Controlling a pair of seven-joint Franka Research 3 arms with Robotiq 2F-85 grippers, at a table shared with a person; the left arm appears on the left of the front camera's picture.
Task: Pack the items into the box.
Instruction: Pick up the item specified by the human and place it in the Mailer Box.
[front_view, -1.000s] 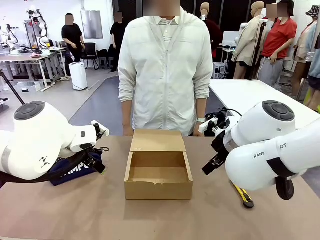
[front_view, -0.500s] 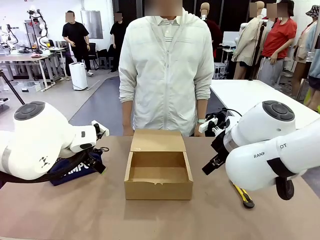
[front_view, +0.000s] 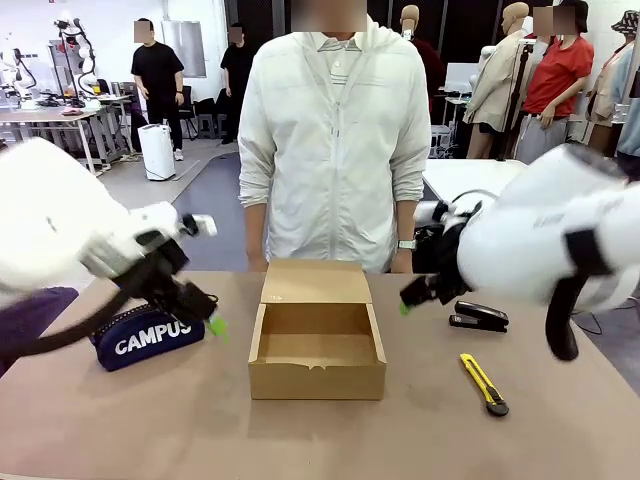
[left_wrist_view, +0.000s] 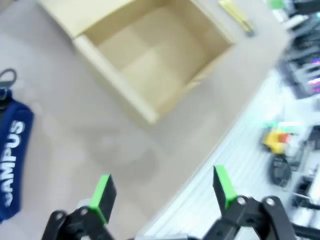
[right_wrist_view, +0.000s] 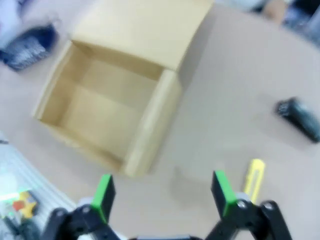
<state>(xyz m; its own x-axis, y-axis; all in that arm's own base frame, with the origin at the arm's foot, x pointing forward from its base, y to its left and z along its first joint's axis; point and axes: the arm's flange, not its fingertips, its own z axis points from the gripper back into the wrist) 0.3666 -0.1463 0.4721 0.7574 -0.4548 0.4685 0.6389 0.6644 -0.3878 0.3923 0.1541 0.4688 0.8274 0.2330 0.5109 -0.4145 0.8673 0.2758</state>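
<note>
Table surface (front_view: 200, 430): brown, with a person (front_view: 335, 140) in a pale jacket standing at the far edge, directly behind the box.

- Box (front_view: 317, 382): middle of the table, open, lid flap folded back toward the person. Interior shows bare cardboard in both wrist views (left_wrist_view: 120, 75) (right_wrist_view: 150, 130).
- Pouch (front_view: 148, 338): on the table left of the box, near it but apart, "CAMPUS" print facing me. It sits at the frame edge of my left wrist view (left_wrist_view: 12, 160) and in the far corner of the right one (right_wrist_view: 30, 42).
- Knife (front_view: 484, 382): flat on the table right of the box, off its near right corner, well apart from the pouch. Also seen at (left_wrist_view: 237, 17) and (right_wrist_view: 252, 182).
- My left gripper (left_wrist_view: 161, 177): jaws spread wide, holding nothing, above the table between pouch and box. One green pad (front_view: 217, 325) shows just left of the box wall. Arm blurred.
- My right gripper (right_wrist_view: 161, 175): jaws spread wide, holding nothing, above the table right of the box, with the knife beneath its right finger.
- Black stapler (front_view: 479, 317): right of the box, farther from me than the knife; also at (right_wrist_view: 300, 117).
</note>
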